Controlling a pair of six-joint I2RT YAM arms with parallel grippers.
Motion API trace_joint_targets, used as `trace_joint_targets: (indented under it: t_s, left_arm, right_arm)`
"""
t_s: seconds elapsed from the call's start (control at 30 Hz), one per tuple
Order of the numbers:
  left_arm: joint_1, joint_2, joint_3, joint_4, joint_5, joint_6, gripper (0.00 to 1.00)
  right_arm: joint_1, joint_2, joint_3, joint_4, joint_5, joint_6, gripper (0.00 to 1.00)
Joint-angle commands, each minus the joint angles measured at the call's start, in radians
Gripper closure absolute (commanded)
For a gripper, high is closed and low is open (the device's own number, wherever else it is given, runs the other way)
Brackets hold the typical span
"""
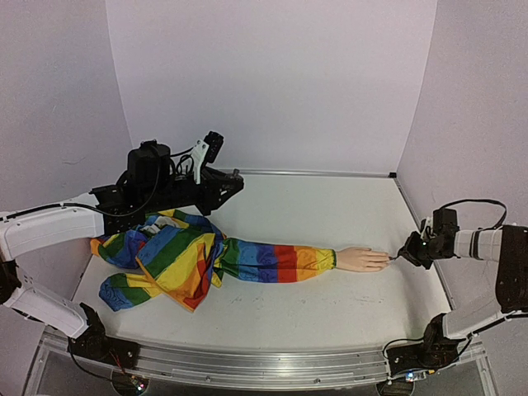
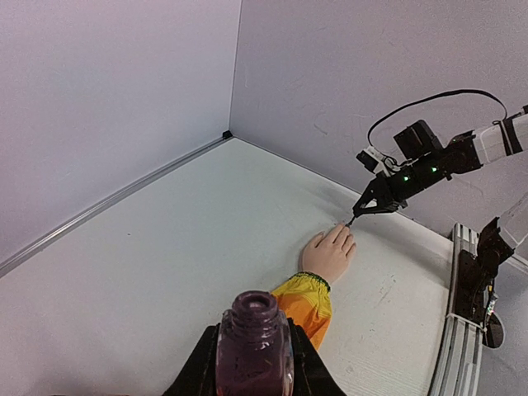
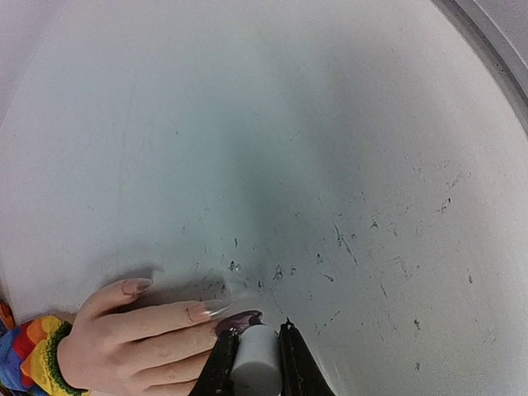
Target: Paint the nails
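Two claws, both clenched. Left claw (image 2: 254, 378) tight around an open bottle (image 2: 254, 338) of dark purple polish, held up and well apart from the pretend hand (image 1: 363, 259). Right claw (image 1: 410, 251) tight around the white brush handle (image 3: 252, 363), with the thin tip right at the hand's far end. Pale hand flat on the bench (image 1: 330, 206), over on the right side, poking out of a rainbow sleeve (image 1: 264, 260). Nails (image 3: 198, 312) at the finger ends, just beside the right claw: one dark nail (image 3: 241, 317), two near it plain peach. Others hidden, so cannot tell about those.

Could go wrong in a few ways. Could squash the tiny brush by pressing too hard, and smear dark polish onto the skin beside the nail. Could slide past the nail and leave a streak on the bench. Could bump a finger and shove the whole hand sideways, with no clip or tape in sight to pin it. Could tip the open bottle and drip polish down below. Could miss the small bottle neck on the next dip.

Bench pale, flat and smooth, with lots of little dark scratches and specks (image 3: 346, 239) near the fingers. Hard to tell old marks from fresh drips there. Plain pale walls (image 1: 272, 82) close on three sides. Metal rail (image 1: 247, 363) along the near edge.
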Motion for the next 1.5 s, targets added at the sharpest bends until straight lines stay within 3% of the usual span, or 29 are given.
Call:
trace_joint_targets:
  t_s: [0.0, 0.7, 1.13, 1.47]
  left_arm:
    - [-0.006, -0.03, 0.016, 0.041, -0.006, 0.007, 1.0]
    - [-0.006, -0.034, 0.015, 0.041, -0.008, 0.001, 1.0]
    - [-0.006, -0.029, 0.018, 0.039, -0.011, 0.006, 1.0]
    - [-0.006, -0.024, 0.019, 0.039, -0.005, 0.005, 1.0]
  right_arm:
    - [0.0, -0.055, 0.009, -0.032, -0.029, 0.0, 1.0]
    - [0.007, 0.033, 0.015, -0.004, -0.078, -0.022, 1.0]
    - [0.007, -0.021, 0.009, -0.022, 0.035, 0.012, 1.0]
    - [0.007, -0.072, -0.004, -0.015, -0.029, -0.004, 1.0]
